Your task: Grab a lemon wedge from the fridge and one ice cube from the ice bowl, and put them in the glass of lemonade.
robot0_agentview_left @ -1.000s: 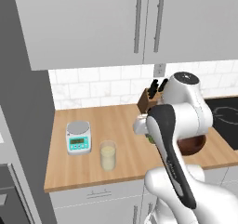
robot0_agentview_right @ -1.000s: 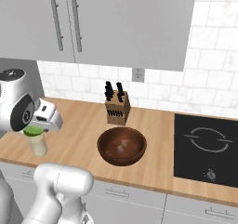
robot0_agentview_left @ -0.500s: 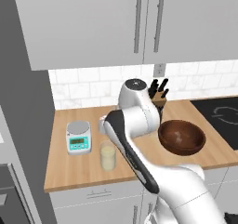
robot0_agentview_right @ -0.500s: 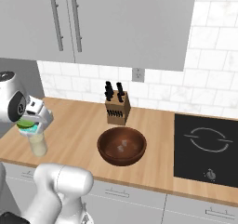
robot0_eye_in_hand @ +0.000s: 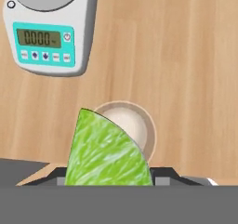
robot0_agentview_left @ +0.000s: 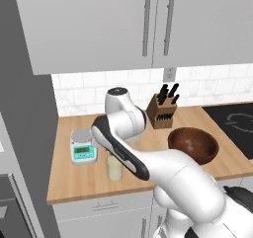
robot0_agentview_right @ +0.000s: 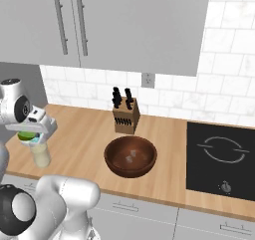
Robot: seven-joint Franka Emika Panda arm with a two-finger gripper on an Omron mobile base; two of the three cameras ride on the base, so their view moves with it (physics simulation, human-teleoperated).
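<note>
Lemon wedge (robot0_eye_in_hand: pixel 106 152) sits clamped between the fingers (robot0_agentview_right: pixel 28 136), roughly half open around it, directly above the glass of lemonade (robot0_eye_in_hand: pixel 129 124). Glass stands on the tabletop (robot0_agentview_left: pixel 79 178), just beside the kitchen scale (robot0_eye_in_hand: pixel 47 30). Ice bowl (robot0_agentview_right: pixel 130 156) lies well apart from the glass, with the knife block (robot0_agentview_right: pixel 125 116) behind the bowl.
</note>
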